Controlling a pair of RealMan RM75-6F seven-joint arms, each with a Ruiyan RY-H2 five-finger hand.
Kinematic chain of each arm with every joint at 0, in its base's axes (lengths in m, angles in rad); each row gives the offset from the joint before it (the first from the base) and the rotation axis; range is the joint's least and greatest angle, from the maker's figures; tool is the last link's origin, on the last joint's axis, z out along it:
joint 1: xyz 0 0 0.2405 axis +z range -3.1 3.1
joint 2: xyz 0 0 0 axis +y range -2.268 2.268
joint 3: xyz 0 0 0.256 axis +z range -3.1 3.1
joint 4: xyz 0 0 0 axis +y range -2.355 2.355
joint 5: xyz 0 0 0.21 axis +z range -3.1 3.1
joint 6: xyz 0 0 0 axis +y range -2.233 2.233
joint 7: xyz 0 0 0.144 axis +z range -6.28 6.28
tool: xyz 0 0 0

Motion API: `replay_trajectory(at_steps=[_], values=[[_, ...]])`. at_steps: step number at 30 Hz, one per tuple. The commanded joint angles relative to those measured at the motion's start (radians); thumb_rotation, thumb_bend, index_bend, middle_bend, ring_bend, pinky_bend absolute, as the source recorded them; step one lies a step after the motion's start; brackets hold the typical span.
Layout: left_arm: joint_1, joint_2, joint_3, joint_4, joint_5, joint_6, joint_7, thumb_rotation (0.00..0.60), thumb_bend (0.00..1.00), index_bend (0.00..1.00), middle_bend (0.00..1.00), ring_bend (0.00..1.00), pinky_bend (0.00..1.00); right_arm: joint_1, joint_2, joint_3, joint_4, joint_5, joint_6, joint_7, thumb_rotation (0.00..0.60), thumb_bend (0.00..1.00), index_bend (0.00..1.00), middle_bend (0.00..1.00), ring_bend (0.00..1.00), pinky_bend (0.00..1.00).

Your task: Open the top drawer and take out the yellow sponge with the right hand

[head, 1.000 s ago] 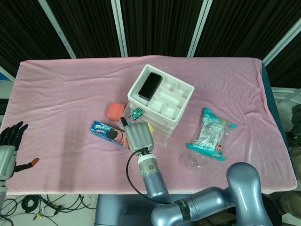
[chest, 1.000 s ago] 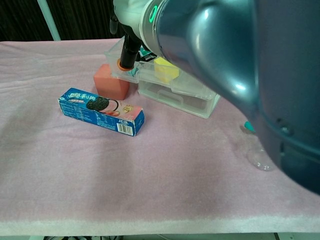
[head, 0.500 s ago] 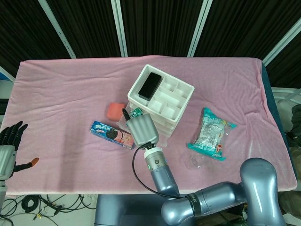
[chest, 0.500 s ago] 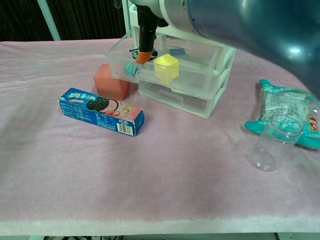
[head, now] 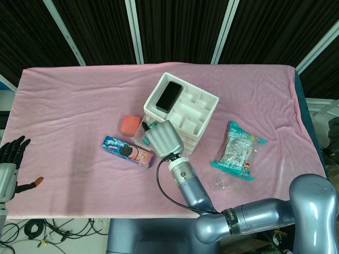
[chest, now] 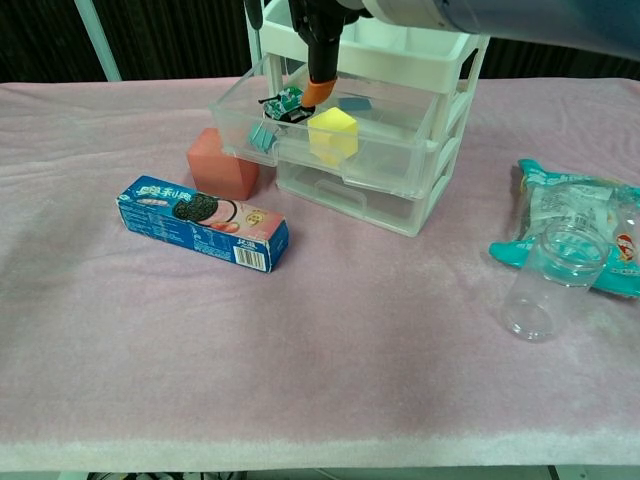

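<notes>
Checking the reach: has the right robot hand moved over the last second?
Yes. In the head view the right robot hand has shifted right and away, from beside the cookie box toward the drawer unit.

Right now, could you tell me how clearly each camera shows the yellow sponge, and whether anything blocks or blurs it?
Chest view: the yellow sponge is sharp and evenly lit inside the open top drawer, seen partly through its clear wall, with only mild glare. Head view: the right hand covers the drawer front, so the sponge is hidden there; the image itself is sharp.
</notes>
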Motion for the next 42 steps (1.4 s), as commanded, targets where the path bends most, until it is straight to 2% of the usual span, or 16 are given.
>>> replay_trajectory(at_steps=[1, 18, 26, 30, 34, 42], values=[[0.0, 0.0, 0.0, 0.0, 0.0, 0.0, -0.001, 0.6, 0.0, 0.0, 0.0, 0.0, 0.0, 0.01, 0.047, -0.038, 0.004, 0.011, -0.062, -0.018, 0.6, 0.06, 0.26, 0.8, 0.88, 0.81], [-0.002, -0.001, -0.001, 0.001, -0.003, -0.004, 0.001, 0.6, 0.0, 0.0, 0.0, 0.0, 0.0, 0.045, 0.136, -0.123, 0.025, 0.036, -0.179, 0.002, 0.6, 0.06, 0.26, 0.8, 0.87, 0.81], [-0.002, -0.001, -0.001, 0.0, -0.004, -0.004, 0.001, 0.6, 0.0, 0.0, 0.0, 0.0, 0.0, 0.075, 0.161, -0.157, 0.03, 0.055, -0.187, -0.011, 0.6, 0.06, 0.27, 0.8, 0.87, 0.81], [-0.002, -0.001, -0.001, -0.001, -0.004, -0.006, 0.002, 0.6, 0.0, 0.0, 0.0, 0.0, 0.0, 0.087, 0.174, -0.169, 0.017, 0.08, -0.192, -0.01, 0.6, 0.07, 0.31, 0.8, 0.87, 0.81], [-0.003, -0.001, -0.001, -0.002, -0.004, -0.006, 0.003, 0.6, 0.0, 0.0, 0.0, 0.0, 0.0, 0.093, 0.175, -0.178, 0.012, 0.095, -0.196, 0.007, 0.6, 0.1, 0.34, 0.8, 0.87, 0.81], [-0.003, -0.001, -0.001, -0.002, -0.006, -0.007, 0.003, 0.6, 0.0, 0.0, 0.0, 0.0, 0.0, 0.106, 0.17, -0.198, 0.013, 0.113, -0.209, 0.042, 0.6, 0.1, 0.35, 0.8, 0.87, 0.81]])
